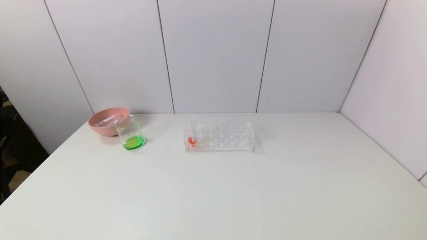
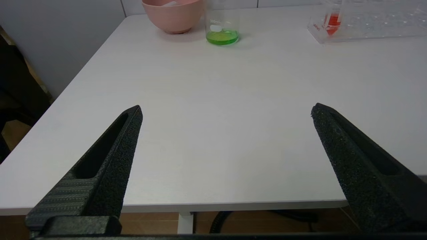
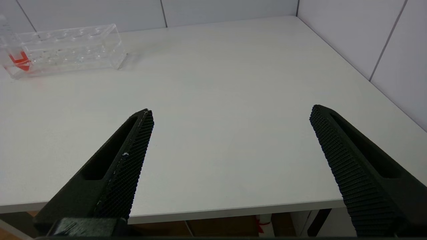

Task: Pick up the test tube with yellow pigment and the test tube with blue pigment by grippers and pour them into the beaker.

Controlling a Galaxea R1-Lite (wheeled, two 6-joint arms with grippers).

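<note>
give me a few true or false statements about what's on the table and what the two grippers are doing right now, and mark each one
1. The beaker holds green liquid. True.
2. The beaker stands inside the pink bowl. False: it stands on the table beside the bowl.
3. The tube rack holds one tube with red liquid. True.
4. The left gripper grips a test tube. False: it is open and empty, at the table's near edge.
5. The right gripper is open, holding nothing. True.
</note>
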